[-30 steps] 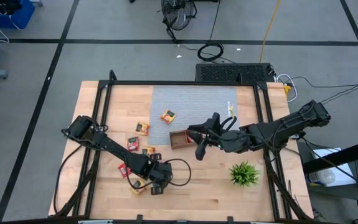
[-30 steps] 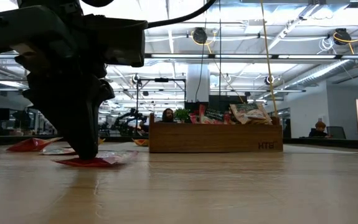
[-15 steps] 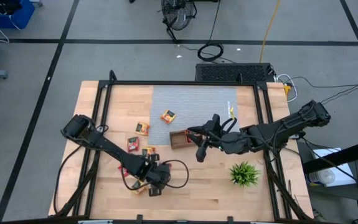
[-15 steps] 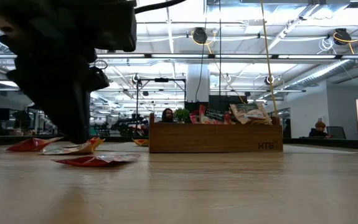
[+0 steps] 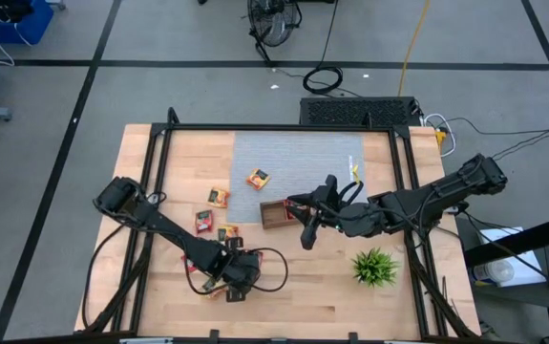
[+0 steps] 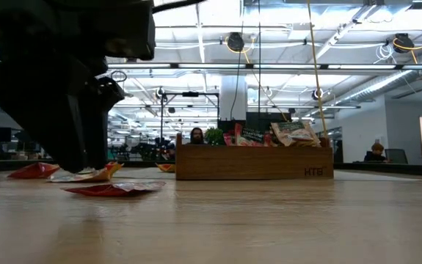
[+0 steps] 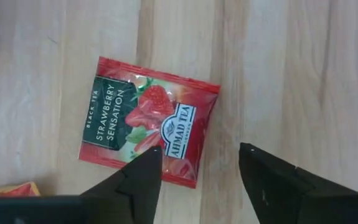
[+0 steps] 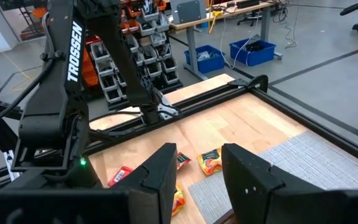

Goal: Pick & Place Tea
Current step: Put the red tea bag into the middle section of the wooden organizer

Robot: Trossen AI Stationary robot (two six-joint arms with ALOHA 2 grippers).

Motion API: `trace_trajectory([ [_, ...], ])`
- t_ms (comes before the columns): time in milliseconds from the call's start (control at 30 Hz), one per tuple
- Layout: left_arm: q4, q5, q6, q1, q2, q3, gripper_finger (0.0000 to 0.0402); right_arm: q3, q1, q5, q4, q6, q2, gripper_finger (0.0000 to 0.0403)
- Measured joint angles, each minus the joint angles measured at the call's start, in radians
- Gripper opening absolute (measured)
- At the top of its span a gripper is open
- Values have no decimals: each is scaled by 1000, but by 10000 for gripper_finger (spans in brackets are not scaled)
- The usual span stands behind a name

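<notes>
A red strawberry tea sachet (image 7: 147, 118) lies flat on the wooden table (image 5: 293, 296) well back from its front edge. My left gripper (image 7: 198, 155) hangs open just above it, one finger over the sachet's near edge and the other beside it. In the low view the sachet (image 6: 115, 188) lies apart from that gripper (image 6: 78, 158). More tea sachets (image 5: 219, 197) lie scattered at left centre. The brown tray (image 5: 274, 213) holds several upright sachets (image 6: 291, 132). Beside the tray, my right gripper (image 5: 303, 234) stands open with nothing between its fingers (image 8: 160, 168).
A spiky green plant (image 5: 376, 266) stands at the front right. A grey mat (image 5: 298, 158) covers the far middle. Black frame rails (image 5: 159, 162) run along both sides. An orange sachet corner (image 7: 10, 190) lies close to the red one.
My left gripper has opened and risen off the red sachet, shifting a little toward the table's left edge. The sachet, which it stood on a second ago, stays flat on the table.
</notes>
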Motion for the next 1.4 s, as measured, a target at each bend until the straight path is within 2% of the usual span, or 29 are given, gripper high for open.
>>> trace_trajectory([
  [167,-9,-60,15,-14,16,0,205,0,0,0,0,-1,0,116],
  [500,38,-23,87,23,105,6,139,0,0,1,-2,-1,0,116],
  [600,34,-3,93,27,120,7,106,0,0,2,-1,-7,0,116],
  [767,36,-6,93,27,131,8,20,0,0,2,0,-23,0,116],
  [1000,11,-73,33,-4,87,1,18,0,0,3,4,34,0,116],
  [1200,-208,-131,-29,-28,-25,15,17,0,-8,-39,13,89,-8,116],
  [1400,-350,-155,-10,-25,-123,63,15,0,-10,-72,13,115,-8,116],
])
